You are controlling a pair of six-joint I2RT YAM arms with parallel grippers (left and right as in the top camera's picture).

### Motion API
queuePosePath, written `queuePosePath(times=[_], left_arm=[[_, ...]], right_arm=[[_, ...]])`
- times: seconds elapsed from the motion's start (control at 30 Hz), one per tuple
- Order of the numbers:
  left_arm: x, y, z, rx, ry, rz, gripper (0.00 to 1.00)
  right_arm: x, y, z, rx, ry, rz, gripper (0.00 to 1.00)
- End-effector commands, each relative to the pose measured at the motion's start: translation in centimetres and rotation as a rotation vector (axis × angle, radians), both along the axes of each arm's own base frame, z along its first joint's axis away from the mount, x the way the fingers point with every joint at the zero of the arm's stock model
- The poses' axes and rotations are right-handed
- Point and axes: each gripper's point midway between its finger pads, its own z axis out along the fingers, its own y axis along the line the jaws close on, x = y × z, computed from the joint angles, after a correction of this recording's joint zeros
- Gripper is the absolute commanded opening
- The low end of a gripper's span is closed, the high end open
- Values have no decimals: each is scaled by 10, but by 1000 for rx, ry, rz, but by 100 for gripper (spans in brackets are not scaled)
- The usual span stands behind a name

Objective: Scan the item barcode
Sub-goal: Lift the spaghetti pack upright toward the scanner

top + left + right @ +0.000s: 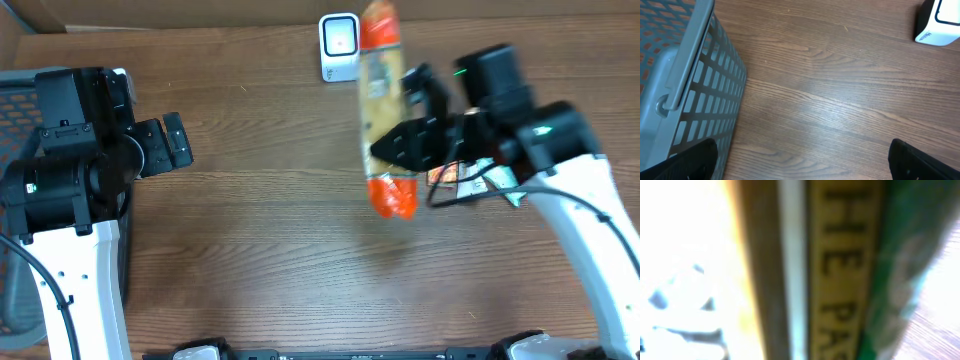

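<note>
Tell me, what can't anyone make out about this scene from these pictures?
- Barcode: not seen in any view. The packet is too small overhead, and the right wrist view is a close-up blur showing only partial letters.
- Scanner: its face is too small to read overhead, and the left wrist view crops it at the top right corner.
- Basket: cut off by frame edges in both views, so its contents are unclear.

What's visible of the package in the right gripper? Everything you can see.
The package is a long, narrow bag, apparently plastic film: orange at both ends, clear in the middle with pale yellowish contents. It points away from the robot, far end beside the white scanner. The right gripper is shut on its lower middle from the side. The right wrist view shows only a blurred close-up, dark letters on yellow; no barcode is visible.
</note>
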Motion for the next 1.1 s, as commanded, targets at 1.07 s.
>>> queuePosePath(times=[1.07], left_arm=[[2,-1,1,5,-2,-18,100]], right_arm=[[-33,-7,103,598,74,266,4]])
